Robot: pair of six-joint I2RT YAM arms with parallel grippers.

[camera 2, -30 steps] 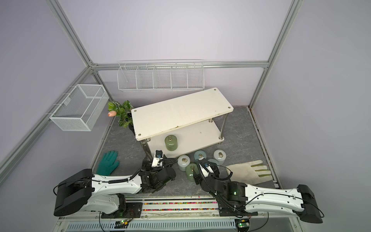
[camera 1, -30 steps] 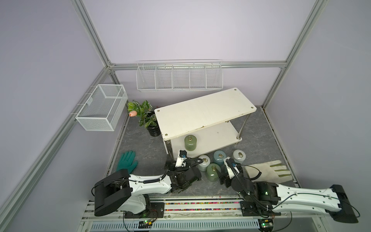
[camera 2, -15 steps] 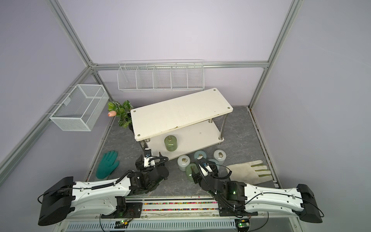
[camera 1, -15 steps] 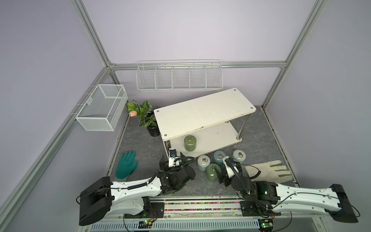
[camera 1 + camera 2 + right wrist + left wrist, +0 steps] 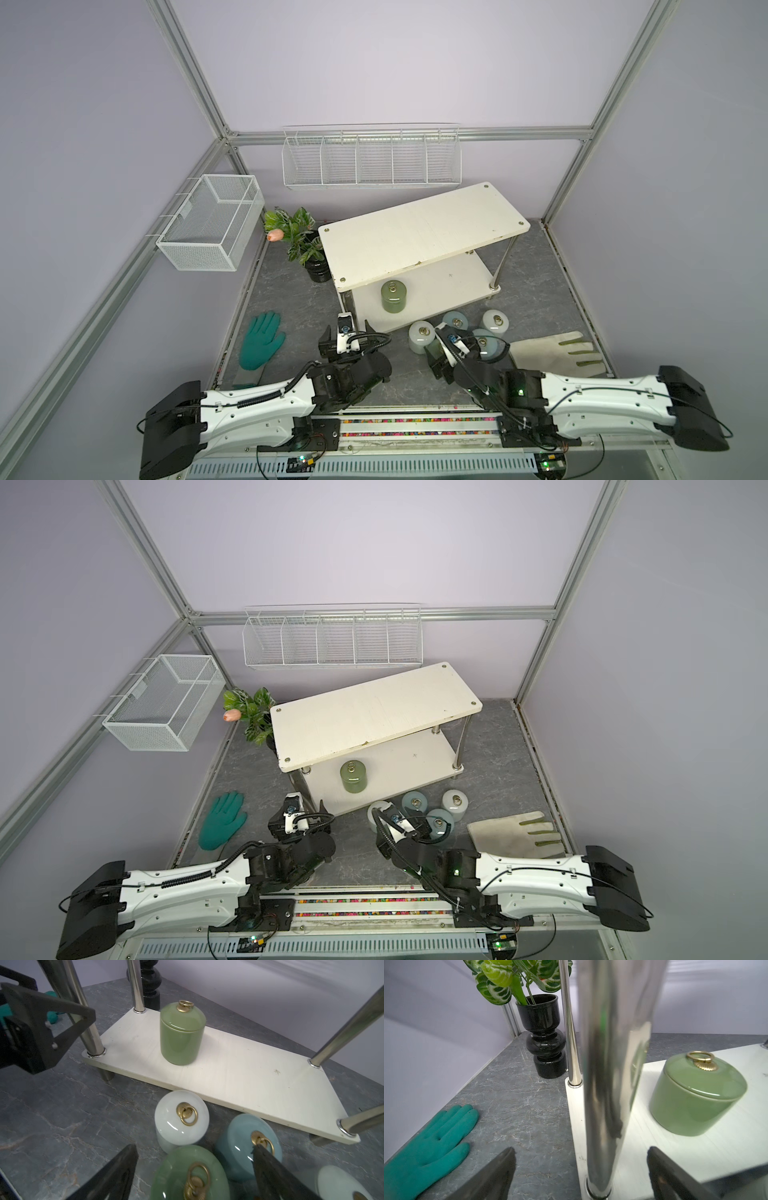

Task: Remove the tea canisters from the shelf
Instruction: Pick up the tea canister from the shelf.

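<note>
Standing upright on the lower board of the shelf [image 5: 424, 232], the only olive canister [image 5: 393, 296] there lies past the front chrome leg [image 5: 610, 1084], rightward of the left gripper [image 5: 347, 325] (jaws spread wide, empty).

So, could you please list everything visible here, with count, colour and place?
shelf: one, cream-white, middle of floor.
canister on shelf: one, olive green, lower tier.
canisters on floor: five, two white, two pale blue, one olive green, before the shelf.
wire baskets: two, white, back and left walls.
plant: one, green, black pot, left of shelf.
gloves: two, teal at left, cream at right.
left end effector: one, black, open, at the shelf's front leg.
right end effector: one, black, open, over the olive green floor canister.
</note>
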